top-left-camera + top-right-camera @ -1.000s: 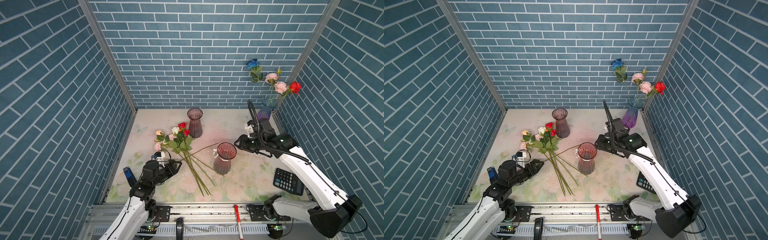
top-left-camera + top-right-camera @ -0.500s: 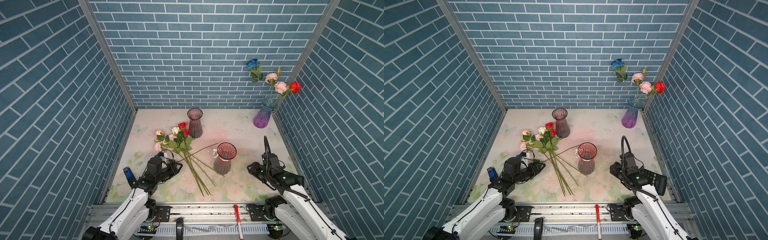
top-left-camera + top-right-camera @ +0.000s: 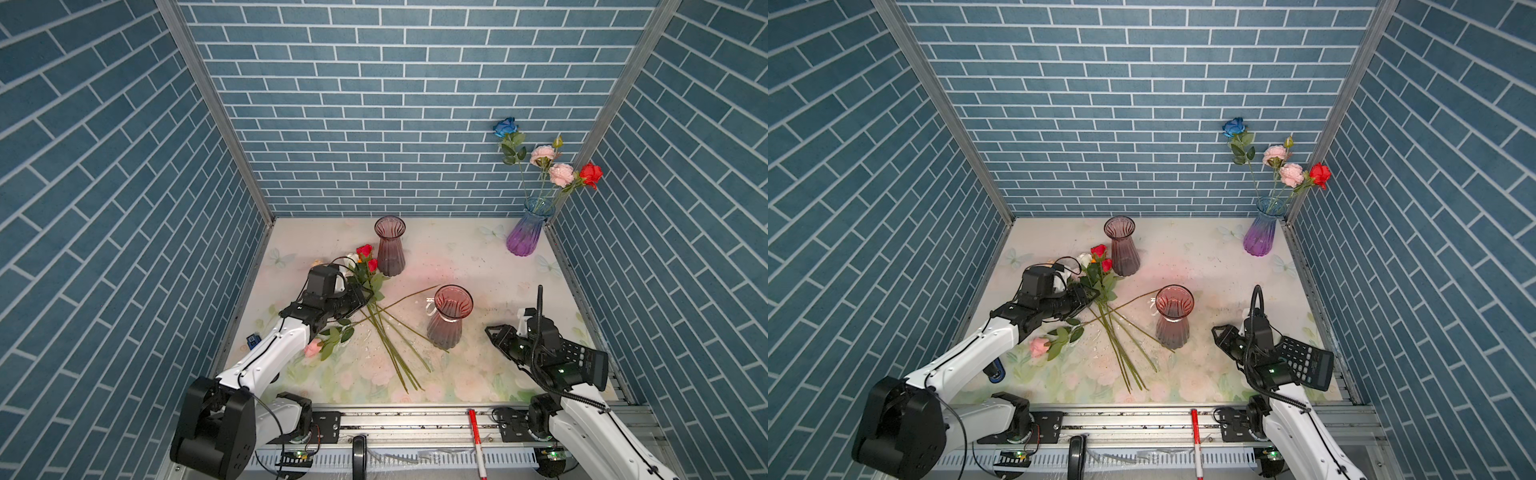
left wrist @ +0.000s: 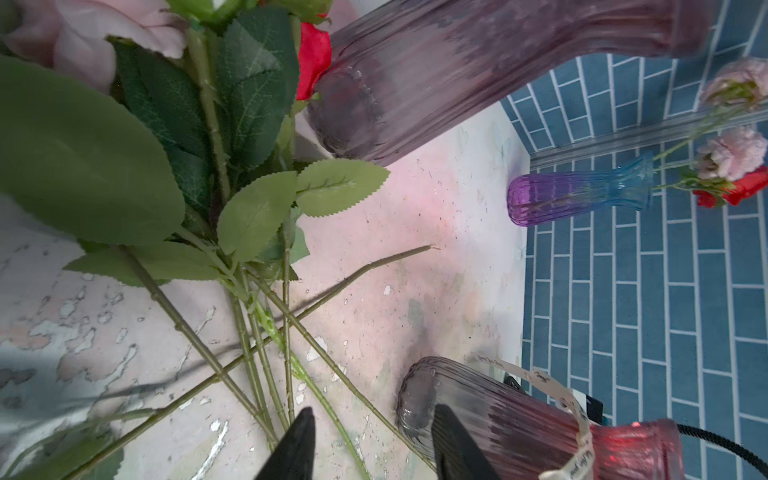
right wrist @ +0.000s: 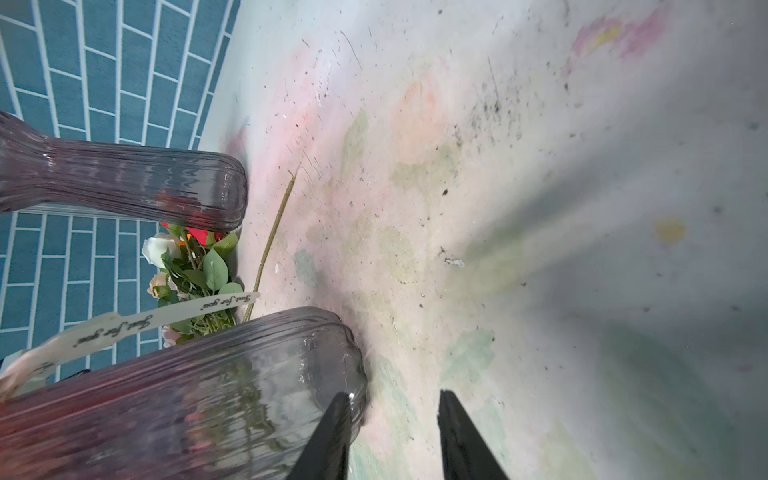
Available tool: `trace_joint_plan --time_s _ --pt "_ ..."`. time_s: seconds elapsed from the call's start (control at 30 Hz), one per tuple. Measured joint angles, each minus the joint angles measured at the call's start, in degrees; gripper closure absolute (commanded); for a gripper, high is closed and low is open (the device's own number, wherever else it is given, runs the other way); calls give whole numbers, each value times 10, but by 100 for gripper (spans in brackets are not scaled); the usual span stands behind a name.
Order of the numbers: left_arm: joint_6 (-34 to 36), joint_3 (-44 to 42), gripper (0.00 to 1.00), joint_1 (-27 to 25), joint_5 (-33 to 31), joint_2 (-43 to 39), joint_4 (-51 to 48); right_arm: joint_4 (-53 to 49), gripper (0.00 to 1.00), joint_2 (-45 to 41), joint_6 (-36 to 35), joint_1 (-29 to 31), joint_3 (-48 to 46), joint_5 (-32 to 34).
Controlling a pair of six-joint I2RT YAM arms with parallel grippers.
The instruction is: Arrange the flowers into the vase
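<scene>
L pincer (image 4: 370, 444) — open, over flower stems (image 4: 286, 316) | R pincer (image 5: 392, 436) — open, empty, nr vase (image 5: 208, 395)

My table (image 3: 457, 257) bears loose flowers (image 3: 376, 322), a far vase (image 3: 390, 253), a near vase (image 3: 446, 328), a filled corner vase (image 3: 524, 237), a calculator (image 3: 1306, 365).

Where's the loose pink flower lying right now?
In both top views the pink flower lies on the table, on the left, beside the left arm and just left of the crossed stems.
</scene>
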Motion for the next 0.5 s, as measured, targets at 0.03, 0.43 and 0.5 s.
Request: trace_joint_plan --time_s 0.03,0.43,0.5 --pt "1 1 61 0 -5 10 -6 6 63 12 1 -1 0 -4" --pt "5 -26 69 -4 -56 38 -35 35 63 2 5 -17 -7 -30" --pt "5 -32 69 -4 -58 46 -33 36 63 1 5 -19 -8 -32"
